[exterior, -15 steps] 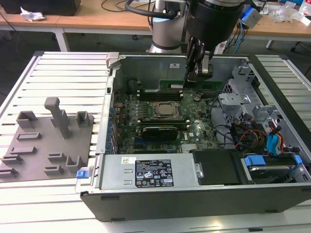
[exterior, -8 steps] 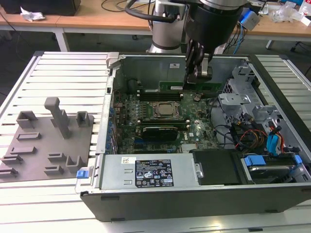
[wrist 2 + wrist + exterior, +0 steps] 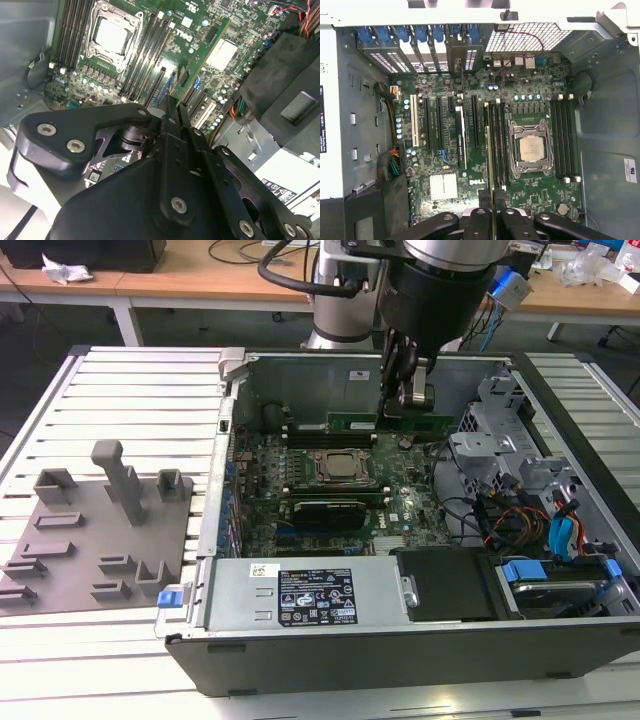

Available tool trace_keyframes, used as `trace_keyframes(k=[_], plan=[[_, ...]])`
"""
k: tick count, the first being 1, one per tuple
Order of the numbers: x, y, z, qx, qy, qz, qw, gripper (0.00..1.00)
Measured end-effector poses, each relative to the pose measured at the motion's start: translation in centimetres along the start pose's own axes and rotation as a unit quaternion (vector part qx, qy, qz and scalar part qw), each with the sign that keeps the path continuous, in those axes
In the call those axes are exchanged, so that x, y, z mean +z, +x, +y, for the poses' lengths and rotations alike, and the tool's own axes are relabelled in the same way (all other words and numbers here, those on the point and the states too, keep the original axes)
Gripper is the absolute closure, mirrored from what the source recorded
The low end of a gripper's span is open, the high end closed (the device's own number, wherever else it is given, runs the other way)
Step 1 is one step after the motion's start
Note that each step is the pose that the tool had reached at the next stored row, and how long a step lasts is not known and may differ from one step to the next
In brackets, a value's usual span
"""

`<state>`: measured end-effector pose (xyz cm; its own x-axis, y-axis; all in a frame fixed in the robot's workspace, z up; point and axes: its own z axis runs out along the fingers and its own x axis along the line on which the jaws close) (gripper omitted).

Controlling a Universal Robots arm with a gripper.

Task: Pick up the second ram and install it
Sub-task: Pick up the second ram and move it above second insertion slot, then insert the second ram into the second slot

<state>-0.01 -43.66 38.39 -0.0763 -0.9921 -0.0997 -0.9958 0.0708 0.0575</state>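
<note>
**Second ram clamped in the gripper, hanging over the open case**

The second ram (image 3: 372,423) sat edge-up between the fingers of the gripper (image 3: 410,405), which were closed flat on its two faces with no gap to the board that I could see. The stick ran out to both sides of the fingers, with its long axis across the closing direction. Directly below the gripper lay the motherboard (image 3: 445,150). In the first wrist view the stick showed as a thin edge running parallel to the memory slots (image 3: 501,145), on the near flank of the processor socket (image 3: 530,148). In the second wrist view its lower edge looked clear of the board, so I judged it not yet seated. I could not tell which slot it stood over. The case wall (image 3: 400,660) was well apart from the gripper.
</note>
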Motion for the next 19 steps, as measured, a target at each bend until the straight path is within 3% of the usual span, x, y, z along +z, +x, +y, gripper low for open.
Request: trace_keyframes(k=[12,19], plan=[[1.29,0.13,-0.08,0.000,0.0000,0.0001,1.0000,0.86],[1.38,0.14,-0.08,0.000,0.0000,0.0000,1.0000,0.86]])
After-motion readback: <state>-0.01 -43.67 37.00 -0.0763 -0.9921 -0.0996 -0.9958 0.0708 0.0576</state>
